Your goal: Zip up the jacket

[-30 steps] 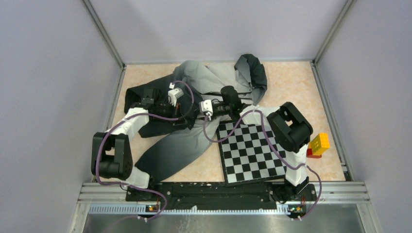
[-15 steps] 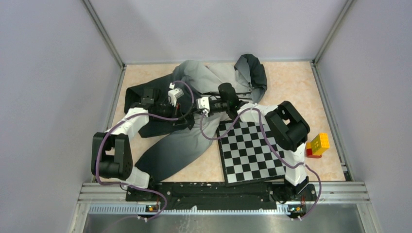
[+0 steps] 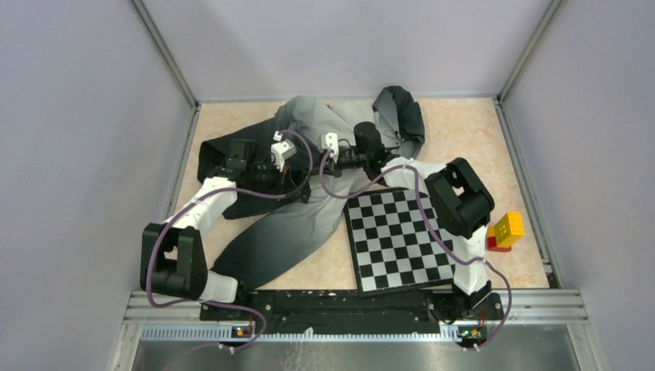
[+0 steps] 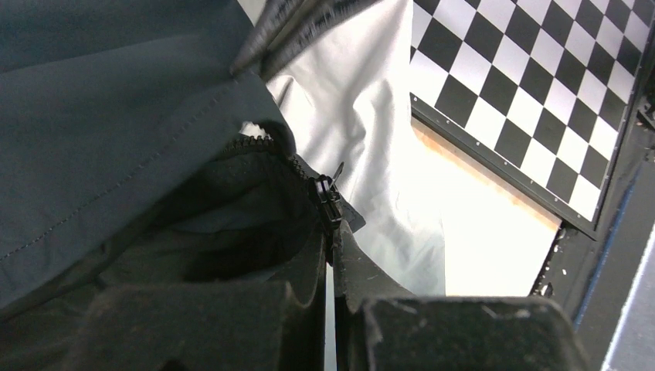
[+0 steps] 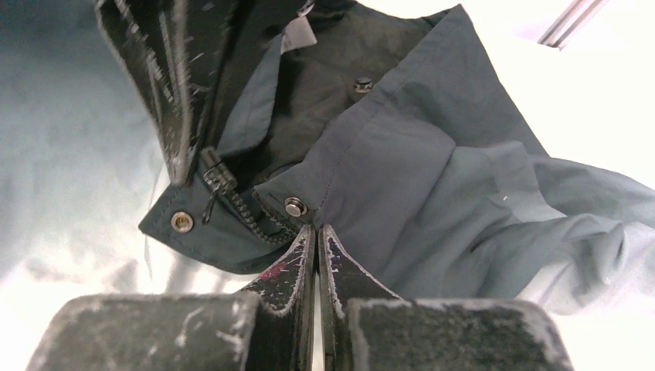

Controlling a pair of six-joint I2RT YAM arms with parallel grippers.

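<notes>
Nearest the arm bases, a chessboard [image 3: 398, 236] lies on the right of the table [image 3: 479, 131], with a yellow-and-red block [image 3: 506, 230] just past its right edge. Left of the board, the jacket [image 3: 286, 232] sprawls diagonally: one dark sleeve trails toward the near left, the pale body lies mid-table, and the hood [image 3: 402, 116] is bunched at the far side.

Both arms reach onto its middle, where the front opening lies. The left gripper [image 4: 332, 243] has its jaws pressed together on the dark zipper edge just below the zipper slider [image 4: 327, 202], apparently anchoring that end so the track cannot ride along. The right gripper [image 5: 317, 239] has its jaws nearly touching and seems to nip the flap edge beside a snap button [image 5: 293, 206], close to the zipper teeth. That hold probably keeps the flap taut and lined up.

Most of the front looks unzipped, so the pull itself is likely still ahead.
</notes>
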